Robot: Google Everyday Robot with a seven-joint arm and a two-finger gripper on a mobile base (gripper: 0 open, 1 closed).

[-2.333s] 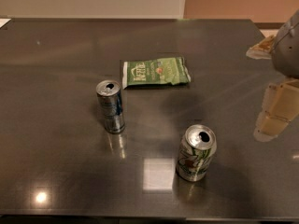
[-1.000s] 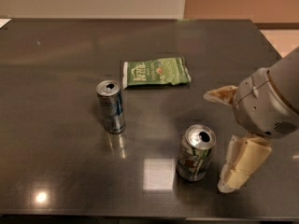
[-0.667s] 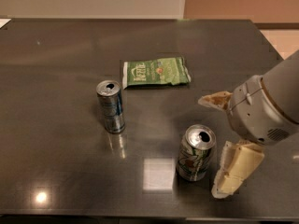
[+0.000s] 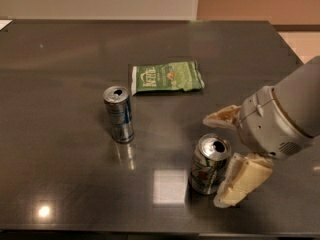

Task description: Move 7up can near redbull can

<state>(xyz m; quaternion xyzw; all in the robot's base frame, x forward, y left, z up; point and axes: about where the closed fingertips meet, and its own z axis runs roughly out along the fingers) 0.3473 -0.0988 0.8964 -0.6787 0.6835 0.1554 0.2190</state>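
7up can [image 4: 210,165] upright between gripper [image 4: 214,161] jaws (wide apart)

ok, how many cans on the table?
2. The redbull can stands left of centre; the 7up can stands front right, with the open pincer straddling it. None looks hidden.

On the dark table [image 4: 60,49], the 7up can [image 4: 207,173] stands upright near the front edge. The gripper [image 4: 214,161] reaches in from the right with its fingers [image 4: 243,180] spread, one behind the can and one just beside its right. The redbull can [image 4: 119,114] stands upright well apart to the left. A green packet [image 4: 166,77] lies flat farther back.
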